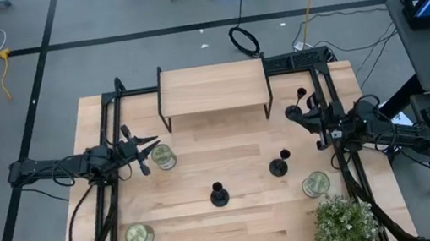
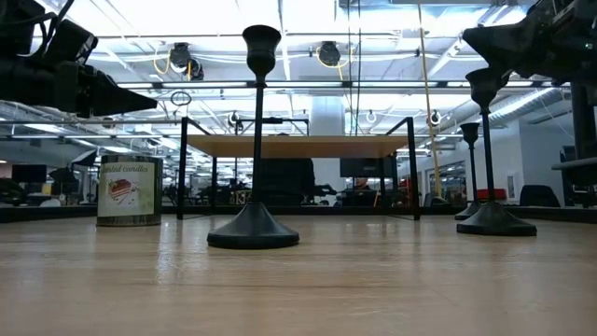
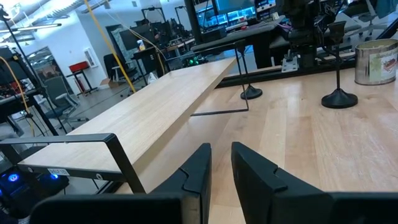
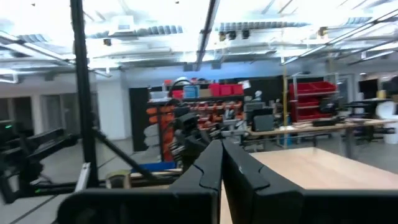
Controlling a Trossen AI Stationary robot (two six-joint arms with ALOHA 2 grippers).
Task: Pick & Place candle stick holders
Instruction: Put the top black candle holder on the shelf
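Standing clear of both arms, the three candle stick holders sit on the bare wood: one (image 1: 219, 195) in the middle toward the front edge, one (image 1: 279, 166) just right of it, and one (image 1: 292, 112) farther back near the right leg of the raised wooden shelf (image 1: 212, 87). The left gripper (image 1: 148, 150) hangs over the left side beside a glass jar (image 1: 163, 156), fingers slightly apart and empty. The right gripper (image 1: 315, 118) hovers just beside the rear holder, fingers pressed together on nothing. Two more jars (image 1: 139, 235) (image 1: 316, 184) and a potted plant (image 1: 346, 222) crowd the front corners, leaving open wood between the holders.
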